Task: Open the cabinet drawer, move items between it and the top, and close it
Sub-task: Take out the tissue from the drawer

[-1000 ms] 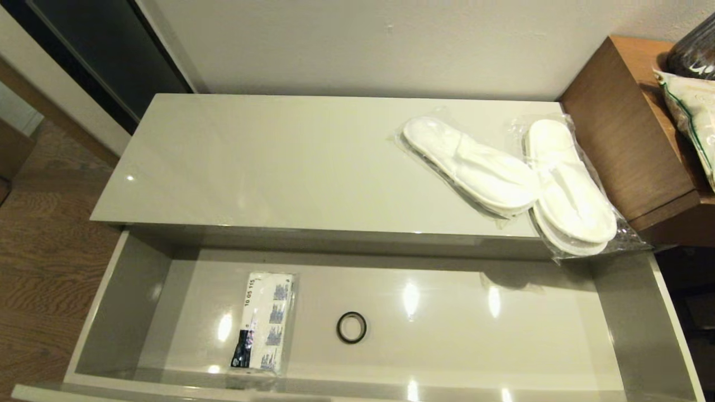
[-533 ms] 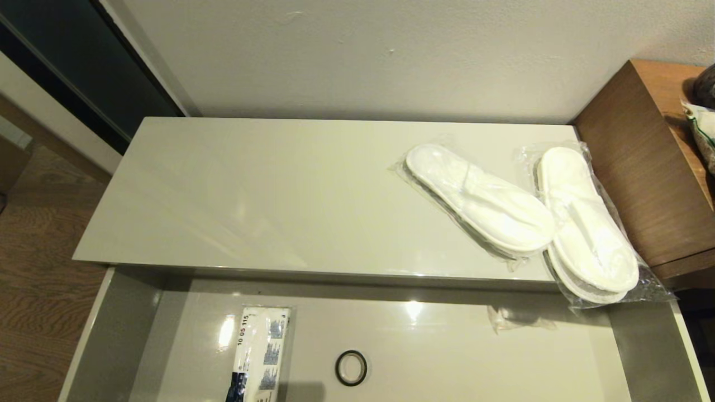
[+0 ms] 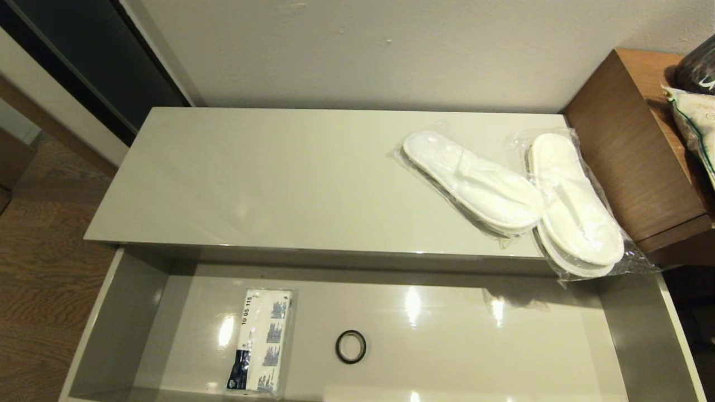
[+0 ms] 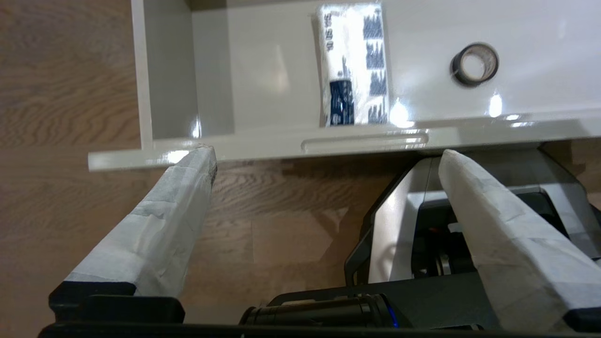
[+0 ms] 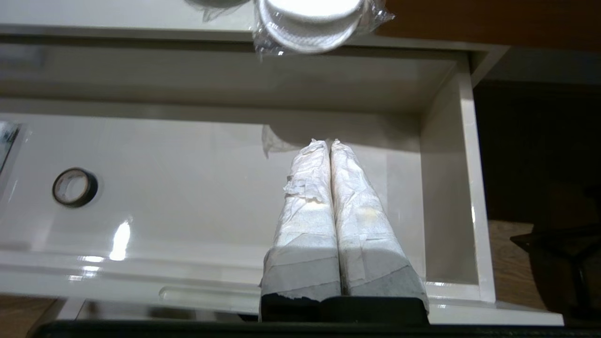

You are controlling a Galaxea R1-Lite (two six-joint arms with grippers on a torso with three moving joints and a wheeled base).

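While the cabinet drawer (image 3: 139, 312) stands pulled out, a flat white packet (image 3: 261, 340) printed "10 05 115" lies inside near its left end, beside a small black ring (image 3: 351, 346). Two bagged pairs of white slippers (image 3: 525, 195) rest on the top (image 3: 268, 178). The left gripper (image 4: 328, 155) hovers before the drawer front, jaws wide; the right gripper (image 5: 330, 141) has its jaws pressed together, empty.

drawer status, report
Left gripper open at drawer front, right gripper shut. Packet inside, slippers on top. Nothing blocking.
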